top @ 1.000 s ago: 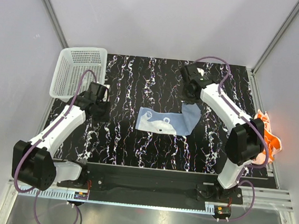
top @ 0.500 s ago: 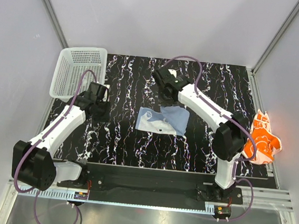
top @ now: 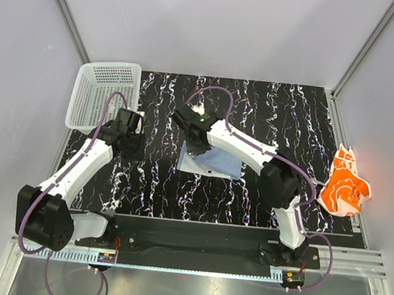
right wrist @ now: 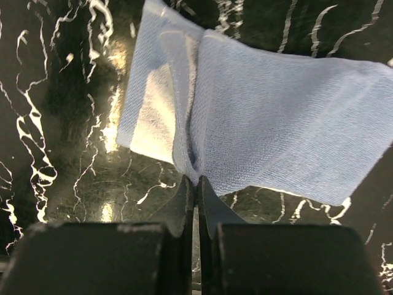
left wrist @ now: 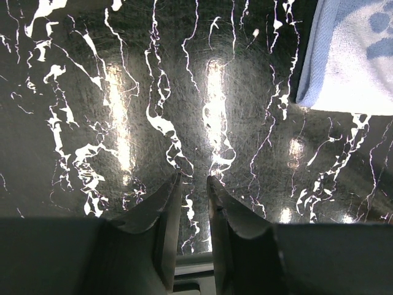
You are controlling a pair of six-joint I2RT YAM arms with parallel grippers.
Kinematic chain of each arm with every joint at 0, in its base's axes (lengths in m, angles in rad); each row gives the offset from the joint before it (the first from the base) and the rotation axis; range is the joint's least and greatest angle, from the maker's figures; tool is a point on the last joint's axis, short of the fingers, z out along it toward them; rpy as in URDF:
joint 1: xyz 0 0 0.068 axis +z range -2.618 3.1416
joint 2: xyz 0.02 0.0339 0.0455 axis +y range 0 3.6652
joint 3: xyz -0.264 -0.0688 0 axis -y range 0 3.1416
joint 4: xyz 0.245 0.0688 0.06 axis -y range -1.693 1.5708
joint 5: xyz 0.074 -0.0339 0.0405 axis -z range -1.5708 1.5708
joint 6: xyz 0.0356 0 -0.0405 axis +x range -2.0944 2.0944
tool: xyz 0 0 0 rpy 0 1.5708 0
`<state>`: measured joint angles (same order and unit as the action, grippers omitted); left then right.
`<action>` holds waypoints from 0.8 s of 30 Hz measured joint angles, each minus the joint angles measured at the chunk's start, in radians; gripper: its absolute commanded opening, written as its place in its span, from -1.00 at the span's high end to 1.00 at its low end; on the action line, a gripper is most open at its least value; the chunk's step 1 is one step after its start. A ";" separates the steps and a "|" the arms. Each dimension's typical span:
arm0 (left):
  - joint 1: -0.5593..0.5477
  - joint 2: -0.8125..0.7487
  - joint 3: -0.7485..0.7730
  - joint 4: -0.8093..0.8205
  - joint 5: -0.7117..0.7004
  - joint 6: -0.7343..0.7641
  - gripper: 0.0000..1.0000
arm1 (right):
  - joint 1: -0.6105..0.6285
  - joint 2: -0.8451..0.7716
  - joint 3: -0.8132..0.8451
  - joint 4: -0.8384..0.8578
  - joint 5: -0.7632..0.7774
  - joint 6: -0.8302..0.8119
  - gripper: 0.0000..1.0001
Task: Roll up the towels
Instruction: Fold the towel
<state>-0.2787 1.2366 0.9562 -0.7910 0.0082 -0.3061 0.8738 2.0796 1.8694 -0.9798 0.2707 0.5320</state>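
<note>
Towels sit well apart in the top view: the blue towel (top: 220, 162) lies on the black, white-veined table (top: 284, 107) at the centre of the frame, and the orange towel (top: 345, 183) is crumpled in a heap at the right edge, its white reverse showing in places. The right arm reaches from the lower right across to the centre, and the right gripper (top: 197, 149) is raised over the upper left part of the blue towel. In the right wrist view its two fingers, at the bottom centre, are pressed together on the near edge of the cloth. They pinch it just where a raised fold runs down from the top of the frame. To the right of that fold the fabric spreads in a broad sheet; to the left a smaller, paler flap lies on the table. The left gripper (top: 130, 133) is at the left of the top view, just below the white perforated basket (top: 104, 93) in the upper left, and apart from both towels. In the left wrist view its fingers are parted by a narrow gap with nothing between them, above bare table. A corner of the blue towel, with darker blue patches on it, shows in the upper right of that frame.
</note>
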 measured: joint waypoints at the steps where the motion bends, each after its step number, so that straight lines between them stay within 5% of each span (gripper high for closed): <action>1: 0.000 0.000 0.000 0.000 -0.003 0.000 0.43 | 0.009 0.010 0.004 0.000 0.000 0.001 1.00; 6: 0.000 0.000 0.000 0.000 -0.010 0.000 0.43 | 0.051 0.063 0.018 0.002 -0.001 0.013 0.92; 10: 0.000 0.000 0.000 0.000 -0.013 0.000 0.43 | 0.082 0.113 0.023 0.018 -0.004 0.026 0.24; 11: 0.000 0.000 0.000 0.000 -0.013 0.000 0.43 | 0.087 0.125 0.023 0.021 -0.006 0.026 -0.06; 15: 0.000 0.000 0.000 0.000 -0.016 0.000 0.43 | 0.098 0.175 0.023 0.048 -0.013 0.025 -0.47; 24: -0.002 0.001 0.000 0.000 -0.032 0.000 0.44 | 0.098 0.166 0.048 0.060 0.011 0.012 -0.95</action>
<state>-0.2810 1.2373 0.9562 -0.7914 -0.0238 -0.3061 0.9714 2.2452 1.9175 -0.9199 0.2813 0.5442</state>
